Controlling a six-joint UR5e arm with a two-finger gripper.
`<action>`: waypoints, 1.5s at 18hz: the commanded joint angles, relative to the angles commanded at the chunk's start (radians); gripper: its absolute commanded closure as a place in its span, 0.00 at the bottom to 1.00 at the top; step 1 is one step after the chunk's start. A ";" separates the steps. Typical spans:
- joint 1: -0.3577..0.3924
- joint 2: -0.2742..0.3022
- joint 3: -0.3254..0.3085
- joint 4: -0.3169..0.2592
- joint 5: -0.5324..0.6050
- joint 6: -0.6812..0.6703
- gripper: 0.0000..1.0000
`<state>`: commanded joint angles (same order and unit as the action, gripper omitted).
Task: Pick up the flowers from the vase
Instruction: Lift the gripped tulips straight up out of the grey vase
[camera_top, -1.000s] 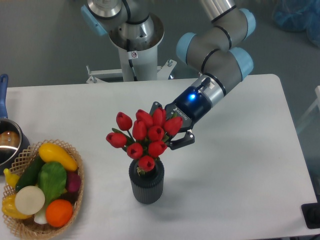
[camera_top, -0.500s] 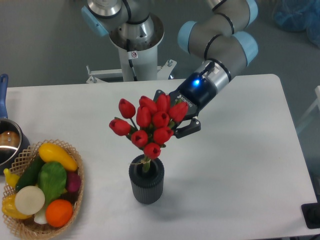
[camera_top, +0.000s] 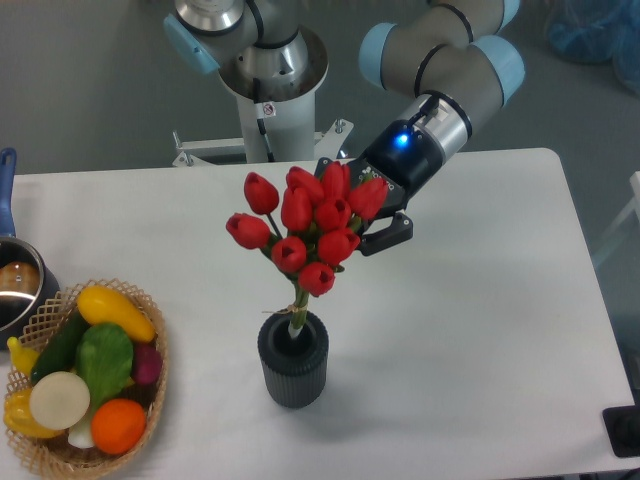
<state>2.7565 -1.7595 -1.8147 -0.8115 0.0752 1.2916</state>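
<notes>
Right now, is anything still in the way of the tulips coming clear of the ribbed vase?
Only the vase itself: the stem ends of the tulip bunch still sit in its mouth. The gripper holds the bunch, and nothing visible blocks the space above.

arm reaches in from top, wrist angled down-left, blue LED lit. gripper (camera_top: 352, 208) mostly hidden, one black finger (camera_top: 388, 235) sticking out lower right. jaw gap not visible.
</notes>
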 joint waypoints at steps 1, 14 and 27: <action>0.000 0.002 0.000 -0.002 0.000 0.000 0.67; 0.054 0.080 0.017 -0.002 -0.026 -0.107 0.69; 0.242 0.071 0.015 -0.003 -0.029 -0.103 0.71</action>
<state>2.9988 -1.6889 -1.7993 -0.8145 0.0460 1.1888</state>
